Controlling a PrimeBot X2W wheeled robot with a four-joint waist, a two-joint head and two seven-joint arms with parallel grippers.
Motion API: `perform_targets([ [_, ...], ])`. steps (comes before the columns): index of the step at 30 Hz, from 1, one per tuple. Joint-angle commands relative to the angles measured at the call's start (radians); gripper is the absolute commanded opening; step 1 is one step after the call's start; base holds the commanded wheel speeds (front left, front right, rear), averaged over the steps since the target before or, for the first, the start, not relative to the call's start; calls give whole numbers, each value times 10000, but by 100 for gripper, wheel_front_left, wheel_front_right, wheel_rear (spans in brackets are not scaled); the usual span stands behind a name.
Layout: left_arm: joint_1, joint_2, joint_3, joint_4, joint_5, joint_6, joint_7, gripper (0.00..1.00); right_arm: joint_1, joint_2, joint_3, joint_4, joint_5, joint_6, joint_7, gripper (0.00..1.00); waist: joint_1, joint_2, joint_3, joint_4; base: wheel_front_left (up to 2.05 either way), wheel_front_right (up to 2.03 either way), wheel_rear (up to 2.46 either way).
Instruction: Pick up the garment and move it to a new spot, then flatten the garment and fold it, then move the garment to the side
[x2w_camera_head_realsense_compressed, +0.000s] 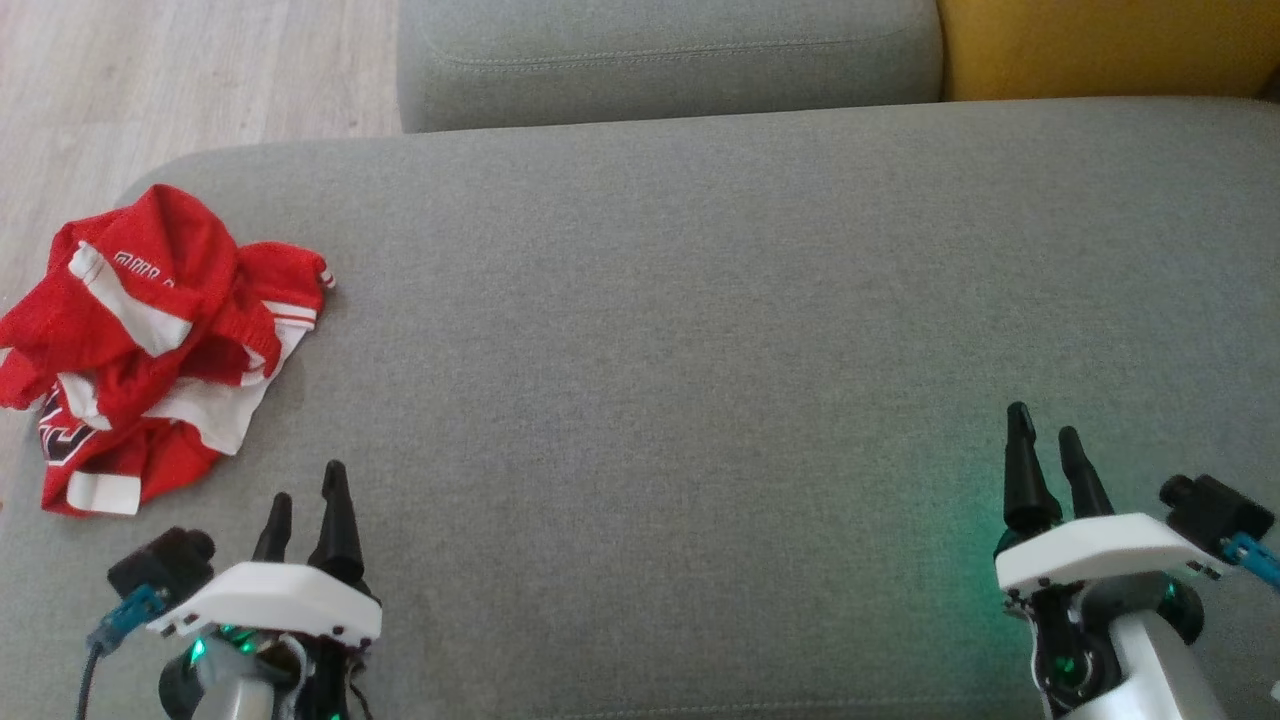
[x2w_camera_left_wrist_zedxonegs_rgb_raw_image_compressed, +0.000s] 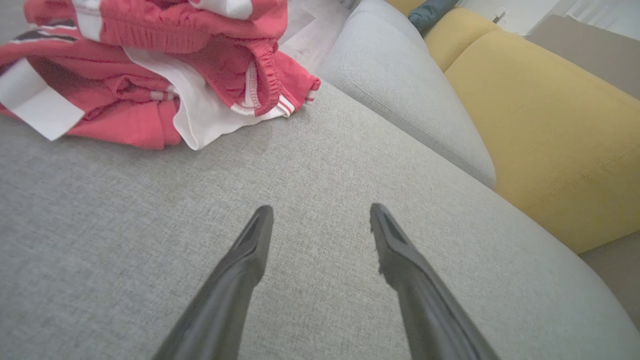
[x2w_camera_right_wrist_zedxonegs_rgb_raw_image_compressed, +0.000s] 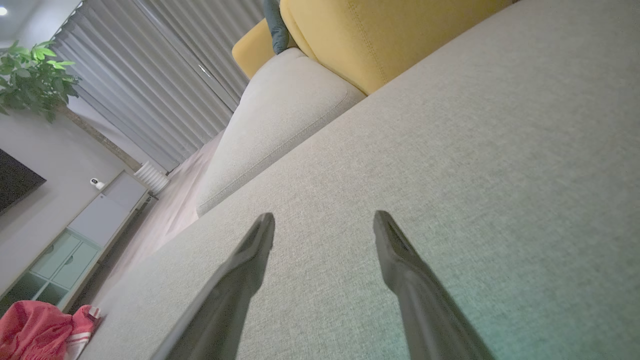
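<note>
Garment (x2w_camera_head_realsense_compressed: 150, 340): red and white sportswear, crumpled in a heap at the seat's corner. It lies ahead of the left gripper (x2w_camera_head_realsense_compressed: 307, 482) and off to its outer side, near but not touching, and well apart from the right gripper (x2w_camera_head_realsense_compressed: 1043, 420). It is bunched with a white hem and a white patch turned outward, so no edge is laid out for a clean pinch. Judged untouched, with the pick-up not yet begun

Left gripper: fingers spread wide with nothing between them, tips well above bare fabric just short of the heap. They do not brush the seat. Judged the arm for the pick-up, being the nearer, and spread ready to close on a fold

Right gripper: fingers likewise spread and empty, pointing across open seat. Judged parked clear, leaving the stretch between the two grippers free as the new spot for flattening

Seat (x2w_camera_head_realsense_compressed: 700, 300): grey weave, wide and bare from one gripper to the other and beyond both. It looks soft, so cloth may drag and wrinkle on it

Grey cushion (x2w_camera_head_realsense_compressed: 660, 60) and yellow cushion (x2w_camera_head_realsense_compressed: 1100, 45): past both sets of fingertips, out of the work
</note>
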Motion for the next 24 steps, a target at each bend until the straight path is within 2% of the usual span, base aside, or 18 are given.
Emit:
perform_targets([
  [1,-621,219,179,-258,329,65,-157,100,-597,-166,166,-258,-356,51,-164,100,-1,0,-2,-6,0,0,0],
  [24,-599,422,-195,-237,3083,801,-800,100,-840,-50,141,78,-3510,65,-811,100,-1,0,-85,-137,0,0,0],
])
